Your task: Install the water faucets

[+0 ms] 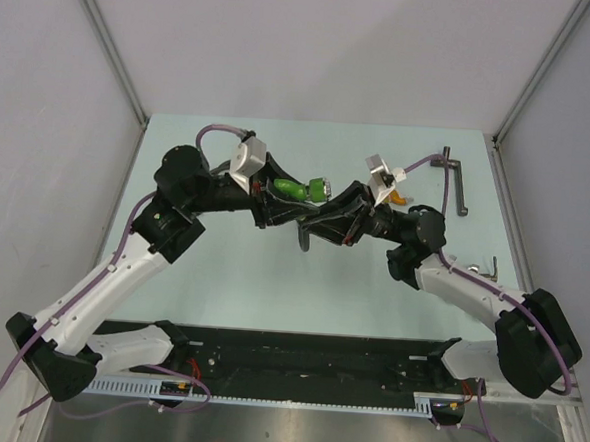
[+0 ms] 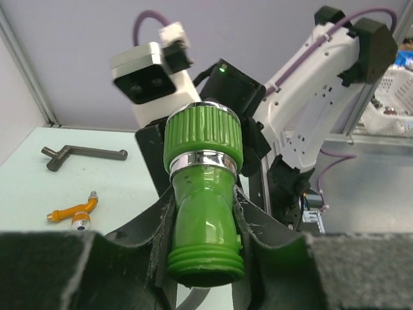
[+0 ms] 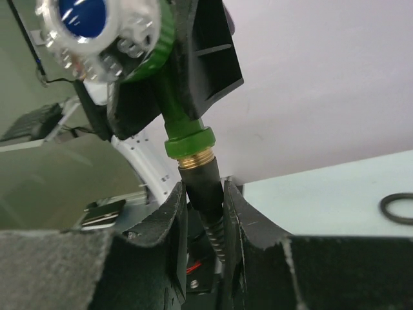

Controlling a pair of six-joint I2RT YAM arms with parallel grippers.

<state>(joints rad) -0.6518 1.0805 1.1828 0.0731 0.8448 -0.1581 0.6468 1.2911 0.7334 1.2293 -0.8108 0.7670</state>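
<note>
The green faucet [image 1: 299, 189] is held above the middle of the table, silver end pointing right. My left gripper [image 1: 279, 196] is shut on its green body [image 2: 205, 213], which fills the gap between the fingers. My right gripper [image 1: 321, 221] meets it from the right and is shut on the black hose end [image 3: 208, 194]. The hose's brass thread [image 3: 197, 159] sits against the faucet's green collar [image 3: 188, 139]. The orange faucet [image 2: 74, 212] lies on the table; in the top view [image 1: 402, 200] it is mostly hidden behind the right wrist.
A dark grey crank-shaped tool [image 1: 458, 181] lies at the far right of the table and shows in the left wrist view [image 2: 84, 155]. A small metal piece [image 1: 488, 265] lies near the right edge. A black rubber ring [image 3: 397, 208] lies on the table.
</note>
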